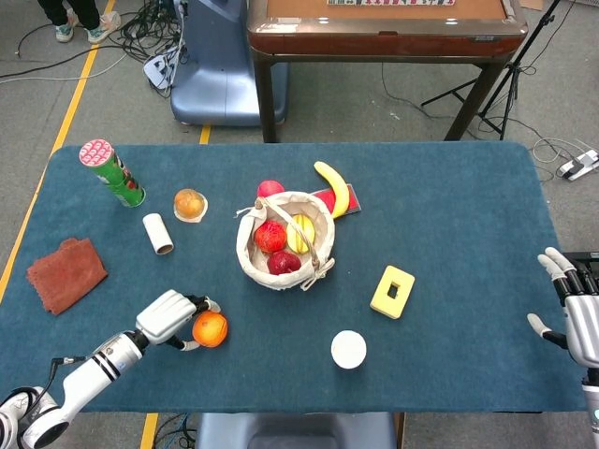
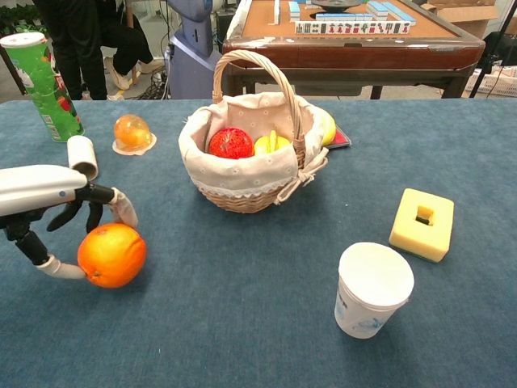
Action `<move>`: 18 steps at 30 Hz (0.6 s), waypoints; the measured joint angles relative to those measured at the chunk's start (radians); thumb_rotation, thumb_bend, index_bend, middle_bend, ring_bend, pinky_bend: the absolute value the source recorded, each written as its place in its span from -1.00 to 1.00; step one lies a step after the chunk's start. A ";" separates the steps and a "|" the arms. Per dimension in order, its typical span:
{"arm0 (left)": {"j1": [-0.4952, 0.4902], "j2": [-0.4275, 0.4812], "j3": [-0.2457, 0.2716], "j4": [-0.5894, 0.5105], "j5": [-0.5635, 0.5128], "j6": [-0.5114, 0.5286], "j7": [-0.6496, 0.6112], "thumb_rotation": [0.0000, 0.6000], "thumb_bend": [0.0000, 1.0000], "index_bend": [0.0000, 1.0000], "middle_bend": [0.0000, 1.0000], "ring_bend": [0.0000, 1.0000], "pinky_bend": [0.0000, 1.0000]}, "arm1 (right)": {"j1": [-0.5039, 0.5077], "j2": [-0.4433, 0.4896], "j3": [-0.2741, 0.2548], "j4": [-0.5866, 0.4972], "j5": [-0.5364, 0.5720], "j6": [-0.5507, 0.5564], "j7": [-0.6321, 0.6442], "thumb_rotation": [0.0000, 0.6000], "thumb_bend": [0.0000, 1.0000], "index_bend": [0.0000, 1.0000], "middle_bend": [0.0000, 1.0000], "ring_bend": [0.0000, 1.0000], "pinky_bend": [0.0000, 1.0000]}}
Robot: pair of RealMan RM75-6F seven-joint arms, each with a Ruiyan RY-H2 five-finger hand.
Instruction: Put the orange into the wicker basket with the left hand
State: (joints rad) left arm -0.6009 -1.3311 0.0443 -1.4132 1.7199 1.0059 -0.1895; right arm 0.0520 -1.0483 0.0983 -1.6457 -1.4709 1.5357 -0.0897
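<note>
Left hand (image 2: 56, 210) cups the orange (image 2: 111, 255) on the near-left table (image 1: 449, 234), grasp step apparently closing; next move calls for lifting it right and far to the wicker basket (image 2: 242, 190).

Grey floor (image 1: 449, 117), yellow tape line (image 1: 75, 98), brown mahjong table (image 1: 384, 33) behind, cables (image 1: 150, 28).

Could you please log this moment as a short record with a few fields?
stage: grasping, orange not yet lifted
left hand: left hand curled around the orange, fingers touching it
right hand: right hand at the table's right edge, fingers apart, holding nothing
orange: on the blue table, in front and left of the basket
basket: wicker basket already holds red and yellow fruit
nearby: white cup, yellow block
</note>
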 measured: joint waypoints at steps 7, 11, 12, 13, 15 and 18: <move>0.007 0.039 -0.043 -0.030 -0.049 0.070 -0.069 1.00 -0.57 0.03 0.06 0.04 0.43 | 0.002 -0.003 0.000 0.006 -0.001 -0.005 0.006 1.00 -0.73 -0.70 -0.72 -0.75 -0.46; 0.009 0.054 -0.094 -0.040 -0.099 0.111 -0.099 1.00 -0.57 0.03 0.06 0.04 0.43 | 0.004 -0.006 -0.001 0.011 -0.002 -0.009 0.010 1.00 -0.73 -0.70 -0.72 -0.75 -0.46; 0.008 0.055 -0.112 -0.043 -0.117 0.119 -0.111 1.00 -0.57 0.02 0.06 0.03 0.43 | 0.004 -0.007 -0.002 0.012 -0.002 -0.012 0.010 1.00 -0.73 -0.70 -0.72 -0.75 -0.46; 0.008 0.055 -0.125 -0.046 -0.131 0.124 -0.119 1.00 -0.57 0.02 0.06 0.03 0.43 | 0.004 -0.008 -0.003 0.013 -0.002 -0.014 0.010 1.00 -0.73 -0.70 -0.72 -0.75 -0.46; 0.004 0.053 -0.157 -0.052 -0.165 0.134 -0.137 1.00 -0.57 0.02 0.06 0.02 0.43 | 0.005 -0.011 -0.004 0.014 0.000 -0.018 0.011 1.00 -0.73 -0.70 -0.72 -0.75 -0.46; -0.011 0.042 -0.198 -0.058 -0.208 0.134 -0.152 1.00 -0.57 0.02 0.06 0.01 0.43 | 0.006 -0.014 -0.005 0.016 -0.003 -0.018 0.013 1.00 -0.73 -0.70 -0.72 -0.75 -0.46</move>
State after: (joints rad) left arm -0.6120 -1.2896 -0.1538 -1.4709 1.5115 1.1402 -0.3414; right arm 0.0582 -1.0623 0.0933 -1.6295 -1.4734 1.5173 -0.0767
